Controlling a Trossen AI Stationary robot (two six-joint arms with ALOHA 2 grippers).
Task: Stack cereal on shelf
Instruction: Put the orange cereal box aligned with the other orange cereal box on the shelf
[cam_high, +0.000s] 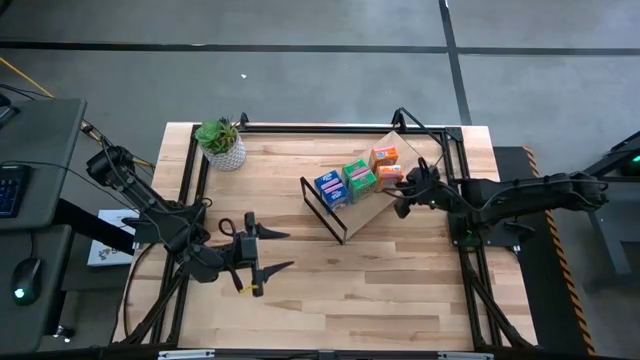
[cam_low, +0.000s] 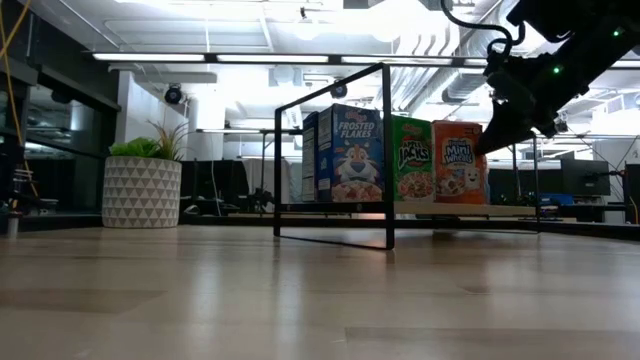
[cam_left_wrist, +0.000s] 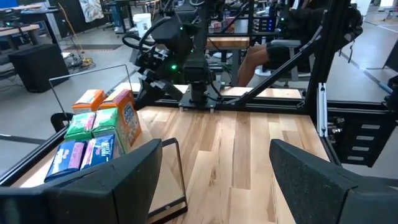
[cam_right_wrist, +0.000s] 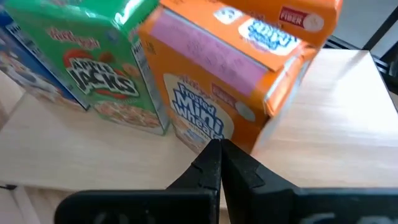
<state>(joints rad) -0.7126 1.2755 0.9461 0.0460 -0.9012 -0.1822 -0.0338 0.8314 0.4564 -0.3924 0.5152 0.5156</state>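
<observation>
Wooden planks of pale, smooth grain make up the desk (cam_high: 300, 250), with a broad bare stretch between the two arms and a black frame along its edges. Toward the far right stands the shelf (cam_high: 372, 205), a light wood panel inside a thin black wire frame, set at an angle to the desk's edges. On it sit the cereal boxes (cam_high: 358, 178): blue, green and orange cardboard cartons standing upright, side by side and touching in a tight cluster. The low view shows three printed fronts in a row, blue (cam_low: 347, 154), green (cam_low: 411, 158) and orange (cam_low: 459, 163); the high and both wrist views reveal more boxes behind them. The right tool (cam_right_wrist: 219, 163) hangs just beside the orange box (cam_right_wrist: 211, 112) at the shelf's right end, its dark fingers pressed together on nothing, tips pointing at the carton's lower front without clearly touching it. The left tool (cam_high: 272, 251) rests well apart over the near left of the desk, fingers spread wide and grasping nothing. A green plant in a white patterned pot (cam_high: 222, 144) stands at the far left corner, clear of the shelf.
</observation>
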